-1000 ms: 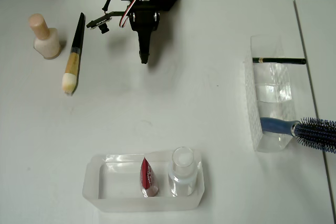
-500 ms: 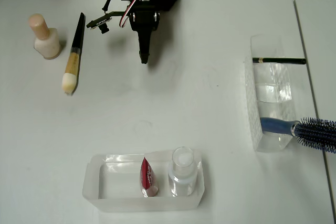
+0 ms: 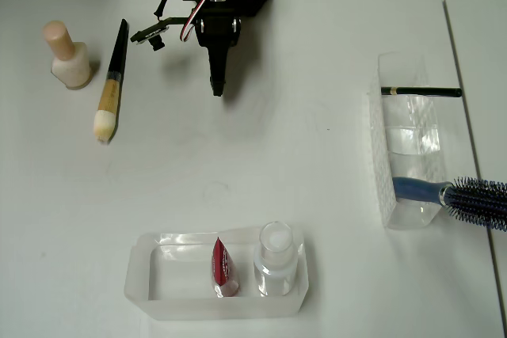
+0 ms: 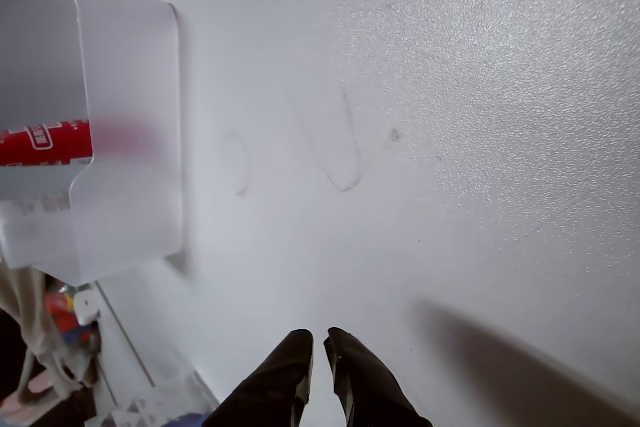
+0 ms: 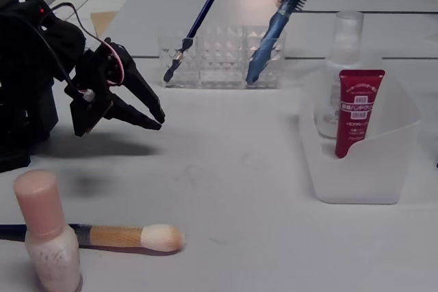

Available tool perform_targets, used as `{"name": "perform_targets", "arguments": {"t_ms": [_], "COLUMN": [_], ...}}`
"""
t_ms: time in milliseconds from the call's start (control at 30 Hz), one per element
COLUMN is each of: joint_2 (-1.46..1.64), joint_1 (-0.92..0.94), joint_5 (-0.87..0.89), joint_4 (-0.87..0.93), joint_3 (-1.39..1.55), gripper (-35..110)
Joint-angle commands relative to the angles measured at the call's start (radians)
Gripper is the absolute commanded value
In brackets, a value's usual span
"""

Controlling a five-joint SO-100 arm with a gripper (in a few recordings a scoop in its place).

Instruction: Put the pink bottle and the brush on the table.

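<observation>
Overhead, the hand (image 3: 217,89) hangs empty above the surface (image 3: 317,180), its fingers pointing forward and down with no gap between the tips. Beside it lies the brush (image 3: 111,85), and just beyond that stands the pink bottle (image 3: 66,56).

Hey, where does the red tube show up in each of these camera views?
Overhead view: red tube at bottom centre, inside the frosted tray, left of the clear bottle.
Wrist view: at the left edge, behind the tray wall.
Fixed view: at right, upright in the tray.
Shared landmark: the frosted tray.
</observation>
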Motion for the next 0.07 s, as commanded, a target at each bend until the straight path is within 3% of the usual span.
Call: {"name": "perform_targets", "arguments": {"t_ms": [0,33], "joint_2": [0.023,0.023], "joint_1": [0.009,0.009], "joint_5": [-0.009,-0.009], "joint_4": [0.008,0.008], "joint_3": [0.003,0.003], "gripper": [0,0]}}
